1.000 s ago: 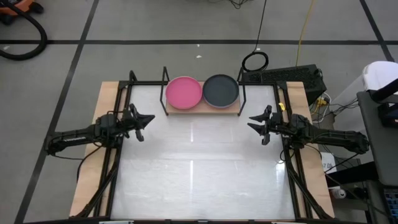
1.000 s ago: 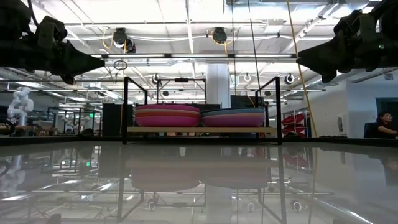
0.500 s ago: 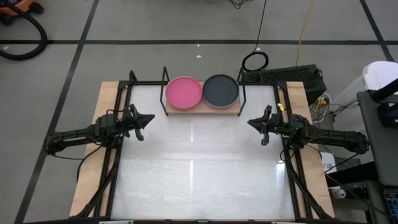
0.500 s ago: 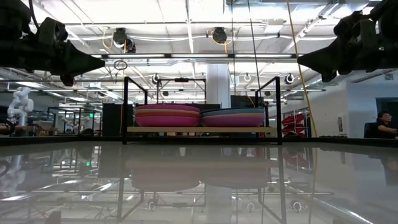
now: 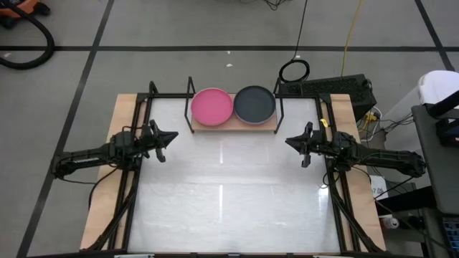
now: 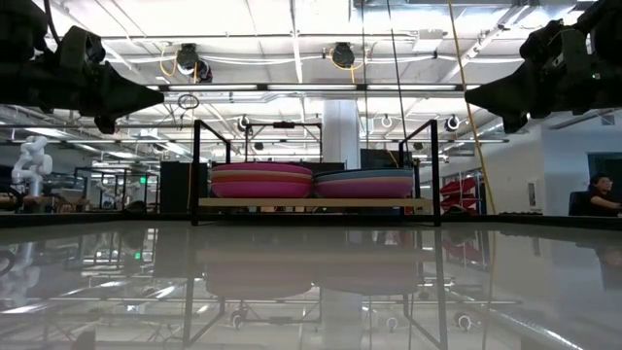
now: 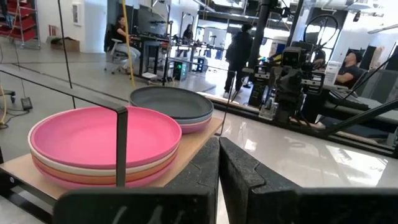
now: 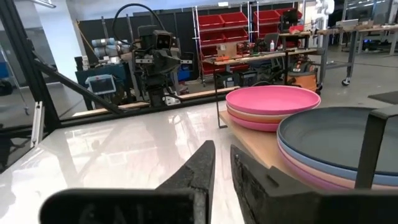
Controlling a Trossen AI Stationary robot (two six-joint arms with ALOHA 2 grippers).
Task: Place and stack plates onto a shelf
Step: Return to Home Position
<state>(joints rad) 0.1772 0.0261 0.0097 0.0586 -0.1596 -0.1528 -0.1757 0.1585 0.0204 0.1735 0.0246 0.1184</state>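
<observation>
In the high view, the small light-wood shelf on its thin black metal frame (image 5: 233, 127) stands at the upper centre of the large white table (image 5: 229, 201). It carries two stacks side by side. The round flat pink plate (image 5: 212, 105) tops the left stack and the round flat dark grey plate (image 5: 254, 104) tops the right. The wrist views show paler and orange rims nested under the pink plate, blue and pink-purple ones under the grey, and no plate shows on the table itself.

The left claw (image 5: 172, 137) hangs at the middle left of the high view and the right claw (image 5: 290, 142) at the middle right, both well apart from the shelf. The left claw is clenched on nothing. The right claw's fingers are drawn almost together, with only a thin slit between them, and it is also empty.

The stacking looks finished, so the arms probably only need to pull back to rest.

The plates appear stiff, light and smooth, so they would probably slip in a loose pinch. Their raised rims, reached from the shelf's open front edge, look like the safest place to grip. The black corner posts (image 6: 195, 170) narrow the way in at the shelf's ends, and one crosses in front of the pink stack in the left wrist view. The broad table below the shelf leaves free room for withdrawal.
</observation>
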